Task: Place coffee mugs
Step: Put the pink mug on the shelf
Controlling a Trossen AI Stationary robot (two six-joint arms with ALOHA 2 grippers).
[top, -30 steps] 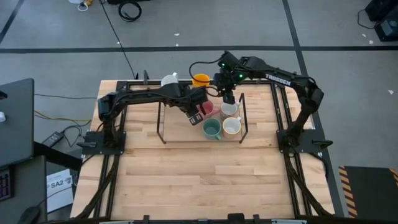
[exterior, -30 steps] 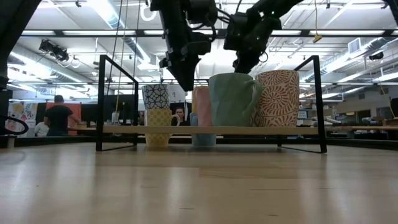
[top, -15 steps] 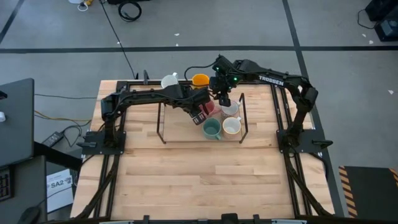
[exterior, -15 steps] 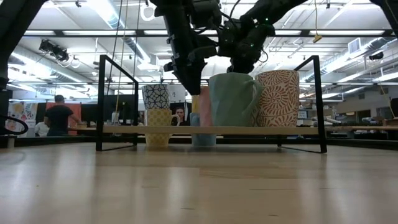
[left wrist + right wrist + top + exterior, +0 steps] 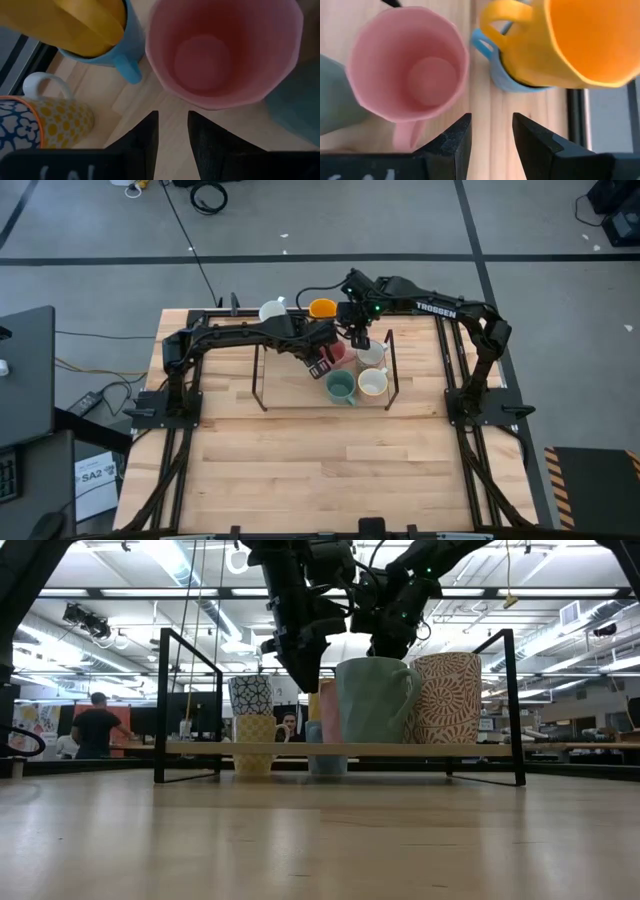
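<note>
Since a second ago the right gripper (image 5: 352, 338) has come down a little over the pink mug (image 5: 409, 74), beside the left gripper (image 5: 318, 366); both sets of fingers are parted and empty. Probably a regrasp. The faceted pink mug stands upright on the rack (image 5: 258, 376), beside the stacked orange mug (image 5: 590, 35).

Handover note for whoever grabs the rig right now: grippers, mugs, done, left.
Left gripper: empty, fingers a little apart, hovering beside the pink mug.
Right gripper: empty, open, above the gap between the pink mug and the orange mug.
Mugs: orange mug sits stacked on the blue mug. Pink, green mug and two light mugs are grouped on the rack shelf. Patterned mugs stand stacked farther left; a white mug is at the far edge.
Done: half the mugs are on the rack.
Left: nothing is held; which mug comes next is unclear.
</note>
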